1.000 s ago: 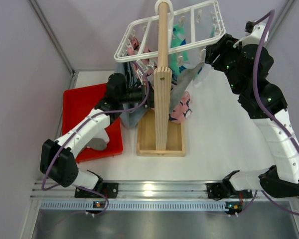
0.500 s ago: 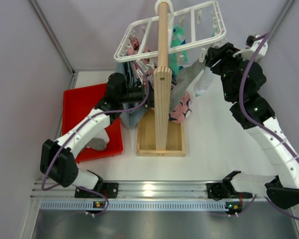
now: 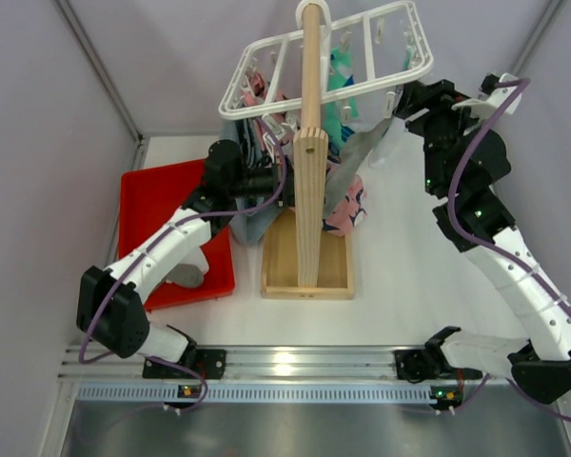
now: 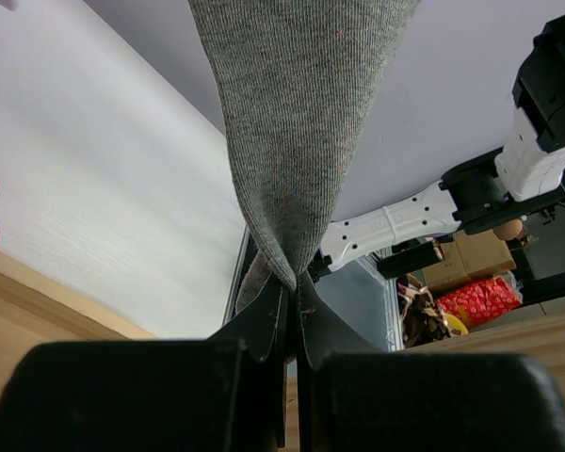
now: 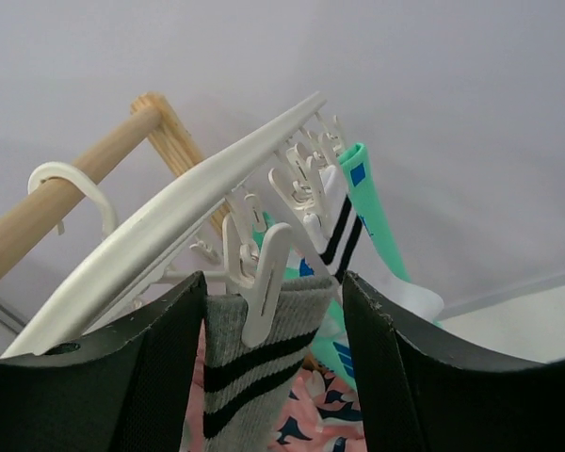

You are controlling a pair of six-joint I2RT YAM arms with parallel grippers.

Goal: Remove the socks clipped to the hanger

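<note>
The white grid hanger (image 3: 324, 57) hangs on the wooden post, with socks clipped under it. A grey sock (image 3: 359, 150) stretches from a clip at the hanger's right edge down to my left gripper (image 3: 284, 181). The left wrist view shows that gripper (image 4: 294, 287) shut on the grey sock's (image 4: 301, 122) lower end. My right gripper (image 3: 402, 100) is open at the hanger's right edge. In the right wrist view its fingers (image 5: 273, 282) stand either side of the grey sock's black-striped cuff (image 5: 264, 363), held by a white clip (image 5: 264, 278). A teal sock (image 5: 372, 202) and a white striped sock (image 5: 342, 235) hang behind.
The tall wooden post (image 3: 310, 143) with its box base (image 3: 306, 262) stands between the arms. A pink printed cloth (image 3: 347, 208) and a blue-grey cloth (image 3: 250, 214) hang low. A red tray (image 3: 157, 205) at the left holds a grey piece (image 3: 186, 271).
The right arm has swung its forearm and wrist to the left while its gripper stays at the hanger's right edge. The left arm has not moved.
</note>
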